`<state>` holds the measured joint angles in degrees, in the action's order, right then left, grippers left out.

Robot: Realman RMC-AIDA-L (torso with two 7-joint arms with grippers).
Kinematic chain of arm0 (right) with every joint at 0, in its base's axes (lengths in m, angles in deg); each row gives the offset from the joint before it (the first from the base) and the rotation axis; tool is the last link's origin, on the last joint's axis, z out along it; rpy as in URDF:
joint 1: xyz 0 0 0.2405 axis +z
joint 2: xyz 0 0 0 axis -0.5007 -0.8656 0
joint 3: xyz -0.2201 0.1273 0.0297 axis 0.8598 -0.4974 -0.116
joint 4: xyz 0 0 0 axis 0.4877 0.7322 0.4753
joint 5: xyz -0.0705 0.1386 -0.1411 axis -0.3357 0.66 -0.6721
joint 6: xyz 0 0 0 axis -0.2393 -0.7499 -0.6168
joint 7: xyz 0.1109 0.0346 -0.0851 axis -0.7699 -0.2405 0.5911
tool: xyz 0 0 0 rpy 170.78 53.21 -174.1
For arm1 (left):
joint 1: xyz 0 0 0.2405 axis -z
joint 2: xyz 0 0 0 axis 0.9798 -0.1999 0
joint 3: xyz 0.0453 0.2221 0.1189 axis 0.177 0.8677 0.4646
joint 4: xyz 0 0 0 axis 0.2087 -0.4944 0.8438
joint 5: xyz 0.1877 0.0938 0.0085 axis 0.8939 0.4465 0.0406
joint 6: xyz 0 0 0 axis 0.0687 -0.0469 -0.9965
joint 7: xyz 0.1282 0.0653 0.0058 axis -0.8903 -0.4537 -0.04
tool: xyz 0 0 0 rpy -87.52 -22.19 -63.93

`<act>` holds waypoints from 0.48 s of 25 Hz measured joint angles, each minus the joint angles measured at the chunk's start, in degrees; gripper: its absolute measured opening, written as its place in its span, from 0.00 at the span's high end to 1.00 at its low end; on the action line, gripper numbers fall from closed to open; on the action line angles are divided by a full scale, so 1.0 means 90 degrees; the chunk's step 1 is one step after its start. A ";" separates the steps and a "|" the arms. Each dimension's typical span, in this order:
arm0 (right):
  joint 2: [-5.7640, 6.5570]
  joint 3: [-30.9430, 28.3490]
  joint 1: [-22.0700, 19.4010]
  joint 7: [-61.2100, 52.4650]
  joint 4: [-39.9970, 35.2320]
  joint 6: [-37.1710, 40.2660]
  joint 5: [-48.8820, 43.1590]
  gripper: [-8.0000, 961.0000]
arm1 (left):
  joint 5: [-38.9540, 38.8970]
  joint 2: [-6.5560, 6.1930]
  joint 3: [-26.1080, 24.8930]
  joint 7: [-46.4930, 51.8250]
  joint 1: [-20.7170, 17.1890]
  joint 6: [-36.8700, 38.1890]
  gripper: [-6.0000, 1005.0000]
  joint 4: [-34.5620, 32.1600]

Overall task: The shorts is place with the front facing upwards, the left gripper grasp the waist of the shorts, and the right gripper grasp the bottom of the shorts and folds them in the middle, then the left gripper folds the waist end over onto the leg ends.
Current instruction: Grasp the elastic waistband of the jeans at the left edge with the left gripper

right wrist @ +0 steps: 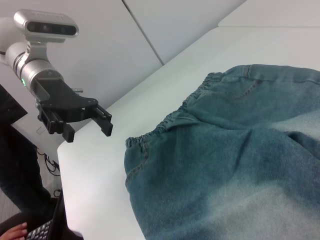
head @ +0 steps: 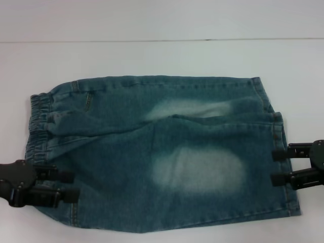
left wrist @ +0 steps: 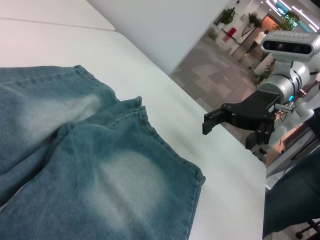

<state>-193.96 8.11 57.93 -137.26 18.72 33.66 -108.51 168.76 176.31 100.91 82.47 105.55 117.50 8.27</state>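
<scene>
The blue-green denim shorts (head: 167,152) lie flat on the white table (head: 152,55), with pale faded patches facing up. The gathered waist (head: 38,121) is at the left and the stitched leg ends (head: 281,131) at the right. No embroidery shows. My left gripper (head: 68,186) is open at the near left corner by the waist, holding nothing. My right gripper (head: 277,167) is open at the near leg's hem, also holding nothing. The left wrist view shows the right gripper (left wrist: 210,122) hanging apart from the hem (left wrist: 195,185). The right wrist view shows the left gripper (right wrist: 89,132) apart from the waistband (right wrist: 170,122).
A seam (head: 162,40) runs across the table behind the shorts. The table's side edge (left wrist: 260,165) lies just past the leg ends. A person in dark clothes (right wrist: 15,165) and a keyboard (right wrist: 42,232) are beyond the table edge on the waist side.
</scene>
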 joint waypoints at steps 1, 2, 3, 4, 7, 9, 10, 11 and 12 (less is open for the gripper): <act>-0.0001 0.0001 0.0000 0.0000 0.0000 0.0000 0.0000 0.02 | 0.0006 0.0000 0.0000 0.0003 0.0004 -0.0001 0.28 0.0000; -0.0001 0.0002 0.0000 0.0000 0.0000 0.0000 0.0000 0.02 | 0.0014 -0.0001 0.0000 0.0006 0.0014 -0.0005 0.28 0.0000; -0.0002 0.0003 0.0000 0.0000 0.0000 0.0001 0.0000 0.02 | 0.0019 -0.0001 0.0000 0.0008 0.0022 -0.0008 0.28 0.0000; -0.0003 0.0006 0.0000 0.0000 0.0000 0.0001 0.0000 0.02 | 0.0020 -0.0001 0.0000 0.0010 0.0029 -0.0010 0.28 0.0000; -0.0003 0.0014 -0.0002 0.0000 0.0000 0.0000 0.0000 0.02 | 0.0032 -0.0003 0.0000 0.0021 0.0051 -0.0016 0.28 0.0000; -0.0003 0.0014 -0.0003 0.0000 0.0000 -0.0001 0.0000 0.02 | 0.0063 -0.0010 0.0000 0.0025 0.0057 -0.0029 0.28 0.0000; -0.0003 0.0013 -0.0003 0.0000 0.0000 -0.0001 0.0000 0.02 | 0.0100 -0.0014 -0.0001 0.0028 0.0057 -0.0048 0.28 0.0000; -0.0003 0.0011 -0.0003 0.0000 0.0000 -0.0002 0.0000 0.02 | 0.0160 -0.0020 -0.0015 0.0033 0.0057 -0.0073 0.28 -0.0007; -0.0003 0.0009 -0.0003 0.0000 0.0000 -0.0002 0.0000 0.02 | 0.0214 -0.0030 -0.0035 0.0037 0.0057 -0.0090 0.28 -0.0015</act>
<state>-193.99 8.19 57.91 -137.26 18.72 33.64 -108.51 170.68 176.04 100.59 82.80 106.06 116.69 8.13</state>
